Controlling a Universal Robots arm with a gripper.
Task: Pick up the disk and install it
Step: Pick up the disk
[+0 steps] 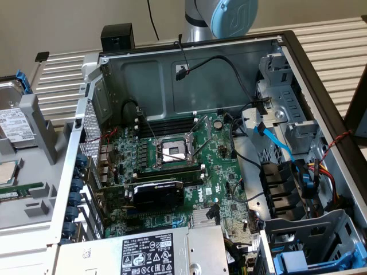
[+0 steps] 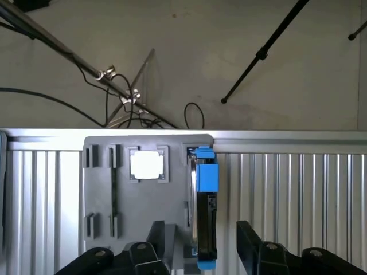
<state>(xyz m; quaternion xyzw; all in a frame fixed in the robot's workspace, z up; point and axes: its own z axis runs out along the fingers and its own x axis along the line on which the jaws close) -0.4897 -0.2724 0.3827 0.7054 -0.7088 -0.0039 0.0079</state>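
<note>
The disk (image 2: 206,220) stands on edge in a grey holder (image 2: 143,200), its bright blue carrier (image 2: 207,176) at one end. My gripper (image 2: 202,238) is open. Its two black fingers (image 2: 160,240) stand apart on either side of the disk's edge, with gaps on both sides and nothing gripped. How far above the disk they hang I cannot tell. In the exterior view the disk (image 1: 12,123) shows its white label at the exterior view's left, in the holder (image 1: 40,123) outside the case. The arm's blue joint (image 1: 232,17) is at the top.
An open computer case (image 1: 321,86) holds a motherboard (image 1: 172,154), loose cables and a grey power-supply box (image 1: 155,252). A blue latch (image 1: 304,263) sits on the bay on the exterior view's lower right. Stand legs (image 2: 264,51) cross the floor beyond the slatted table (image 2: 287,200).
</note>
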